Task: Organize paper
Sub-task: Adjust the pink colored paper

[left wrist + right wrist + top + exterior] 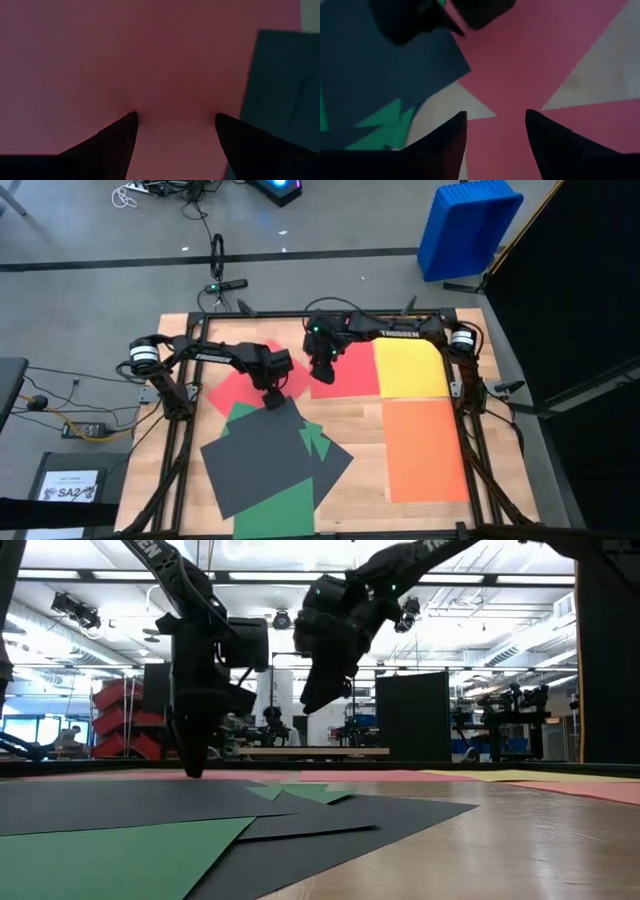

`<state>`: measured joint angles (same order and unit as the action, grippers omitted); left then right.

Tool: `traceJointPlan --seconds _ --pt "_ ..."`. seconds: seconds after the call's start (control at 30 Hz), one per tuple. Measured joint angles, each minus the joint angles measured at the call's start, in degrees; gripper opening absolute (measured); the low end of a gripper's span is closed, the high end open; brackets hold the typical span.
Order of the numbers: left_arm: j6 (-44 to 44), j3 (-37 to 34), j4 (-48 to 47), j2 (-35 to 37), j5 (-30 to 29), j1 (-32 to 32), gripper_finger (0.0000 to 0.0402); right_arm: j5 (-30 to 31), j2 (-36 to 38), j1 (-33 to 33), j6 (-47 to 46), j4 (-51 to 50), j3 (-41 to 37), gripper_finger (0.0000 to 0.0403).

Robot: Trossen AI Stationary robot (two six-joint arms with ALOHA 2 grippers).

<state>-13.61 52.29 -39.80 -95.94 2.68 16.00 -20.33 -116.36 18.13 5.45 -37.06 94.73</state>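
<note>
While the table (360,430) carries squared yellow (410,368) and orange sheets (425,448) at right, dark grey paper (255,460) lies skewed over green at left; the left pincer (272,398), spread wide, presses the tilted red sheet (125,60), probably to slide it; the right pincer (322,373) hovers parted

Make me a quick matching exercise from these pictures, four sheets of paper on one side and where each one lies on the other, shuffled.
Things
1. yellow sheet
2. orange sheet
3. big dark grey sheet
4. tilted red sheet

Places
A. under the left gripper's open fingers
B. far right corner of the table
C. near-left pile, over green sheets
D. right side, just nearer than the yellow

Pairs: 1-B, 2-D, 3-C, 4-A
</note>
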Motion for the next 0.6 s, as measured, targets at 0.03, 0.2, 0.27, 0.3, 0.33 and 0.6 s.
traceJointPlan --seconds 0.03,0.2,0.27,0.3,0.33,0.6 --pt "0.05 0.12 0.54 0.00 0.07 -0.10 0.0254 -1.96 -0.58 0.64 -0.57 0.35 0.01 0.0183" --pt "1.42 0.42 2.57 -0.09 0.42 -0.05 0.0254 -4.76 -3.84 2.76 -1.28 1.48 -0.07 0.0196" --pt "1.48 0.52 2.36 -0.09 -0.06 0.06 0.0254 -4.48 -4.62 2.98 -1.09 1.92 -0.02 0.0200" --pt "1.64 0.49 2.29 -0.09 -0.10 0.06 0.0254 -4.53 -4.65 3.09 -1.04 0.78 -0.17 0.0201" --pt "1.97 0.49 2.11 -0.09 -0.11 0.07 0.0254 -4.48 -4.65 3.15 -0.66 1.02 -0.19 0.0202" --pt "7.45 -1.06 -2.39 0.11 3.43 -0.02 0.0236 -4.33 -3.91 3.83 0.68 0.66 -0.02 0.0199"
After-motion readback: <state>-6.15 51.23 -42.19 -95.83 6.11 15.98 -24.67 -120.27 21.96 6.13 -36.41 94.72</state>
